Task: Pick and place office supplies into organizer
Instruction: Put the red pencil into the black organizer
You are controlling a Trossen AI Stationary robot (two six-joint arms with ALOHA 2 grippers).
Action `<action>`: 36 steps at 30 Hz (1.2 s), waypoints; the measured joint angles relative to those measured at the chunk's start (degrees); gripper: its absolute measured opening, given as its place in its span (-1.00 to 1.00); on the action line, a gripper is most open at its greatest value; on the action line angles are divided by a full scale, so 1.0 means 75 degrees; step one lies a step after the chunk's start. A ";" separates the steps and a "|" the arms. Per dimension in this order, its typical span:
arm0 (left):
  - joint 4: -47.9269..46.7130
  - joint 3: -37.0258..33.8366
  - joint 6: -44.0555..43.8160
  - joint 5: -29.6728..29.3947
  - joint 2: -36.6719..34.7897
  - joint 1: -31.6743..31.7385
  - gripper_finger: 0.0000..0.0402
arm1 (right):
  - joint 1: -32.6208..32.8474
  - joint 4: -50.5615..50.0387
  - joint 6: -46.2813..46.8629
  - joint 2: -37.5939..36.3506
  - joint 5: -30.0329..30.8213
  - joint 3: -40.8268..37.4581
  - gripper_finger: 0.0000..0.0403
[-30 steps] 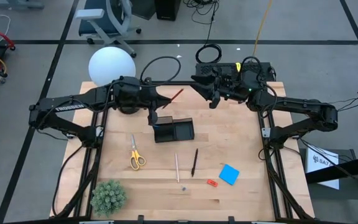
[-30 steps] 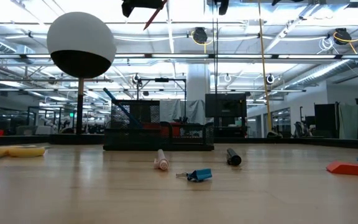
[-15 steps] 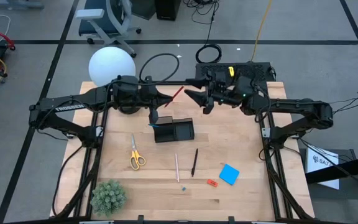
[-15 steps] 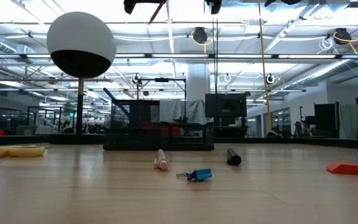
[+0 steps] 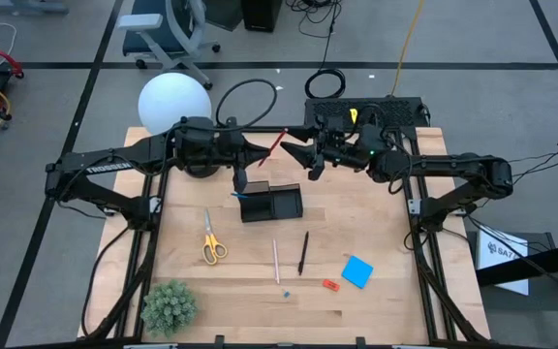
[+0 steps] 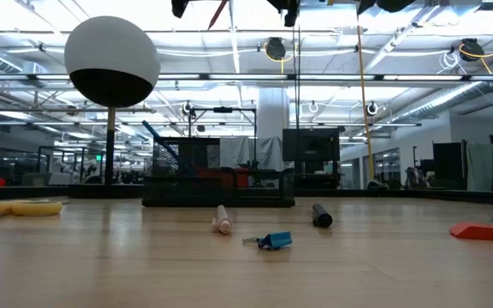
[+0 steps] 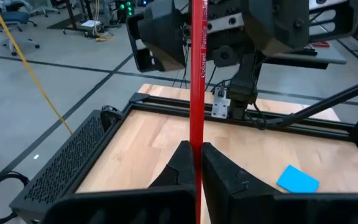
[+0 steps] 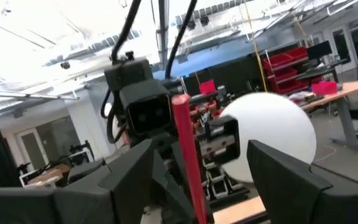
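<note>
nearest the table's front edge in the high view we see a small green plant (image 5: pixel 170 305) at the left corner. just beyond it lie a tiny red-orange piece (image 5: pixel 330 285), a flat blue square note pad (image 5: pixel 357 271) and a small blue clip-like item (image 5: pixel 285 292). farther in are a thin pale pencil (image 5: pixel 276 260), a thin black pen (image 5: pixel 303 252) and a pair of yellow-handled scissors (image 5: pixel 210 238), all flat on the light wooden table (image 5: pixel 376 218) and apart from one another.

past these sits the small black rectangular organizer (image 5: pixel 270 204) with divided compartments; a thin blue pen (image 5: pixel 243 193) leans in its left end, showing above the mesh wall in the low view (image 6: pixel 166 153).

above the organizer's far side we see the two grippers facing each other in the air. our left gripper (image 5: pixel 259 154) is clamped on a long, slim red pencil (image 5: pixel 275 145), glossy with small pale lettering along its side in the left wrist view (image 7: pixel 197 68); its dark fingers (image 7: pixel 180 163) pinch the shaft, and the pencil sticks out toward the right arm. our right gripper (image 5: pixel 296 150) has its jaws spread wide, one finger on each side of the pencil's free end (image 8: pixel 188 162), not touching it as far as we can tell.

farthest off, a white globe lamp (image 5: pixel 173 102) stands at the table's far left corner.
</note>
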 joint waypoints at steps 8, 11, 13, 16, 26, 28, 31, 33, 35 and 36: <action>0.0150 0.0000 -0.0052 0.0104 0.0077 0.0000 -1.00 | 0.0002 0.0079 -0.0128 0.0020 0.0184 0.0000 0.22; 0.0315 -0.0012 -0.0173 0.0192 0.0225 -0.0023 -1.00 | 0.0002 0.0062 -0.0130 0.0020 0.0187 0.0000 0.22; 0.0660 -0.0010 -0.0224 0.0303 0.0369 -0.0032 -1.00 | 0.0002 0.0065 -0.0130 0.0020 0.0184 0.0000 0.22; 0.0864 -0.0003 -0.0352 0.0445 0.0547 -0.0067 -1.00 | 0.0002 0.0055 -0.0130 0.0020 0.0184 0.0000 0.22; 0.1210 -0.0003 -0.0425 0.0589 0.0779 -0.0087 -1.00 | 0.0002 0.0056 -0.0127 0.0020 0.0178 0.0000 -0.07; 0.1248 -0.0004 -0.0429 0.0589 0.0778 -0.0087 -1.00 | 0.0002 0.0058 -0.0066 0.0020 0.0178 0.0000 -0.19; 0.1387 -0.0003 -0.0437 0.0586 0.0766 -0.0087 -1.00 | 0.0002 0.0061 -0.0066 0.0020 0.0172 0.0000 -0.38; 0.1389 -0.0004 -0.0442 0.0581 0.0766 -0.0085 -1.00 | 0.0002 0.0059 -0.0068 0.0020 0.0170 0.0000 -0.51; 0.1387 -0.0004 -0.0437 0.0521 0.0766 -0.0079 -1.00 | 0.0002 0.0067 -0.0068 0.0018 0.0167 0.0000 -0.63; 0.1390 -0.0005 -0.0437 0.0477 0.0766 -0.0079 -1.00 | 0.0002 0.0065 -0.0068 0.0016 0.0167 0.0000 -0.69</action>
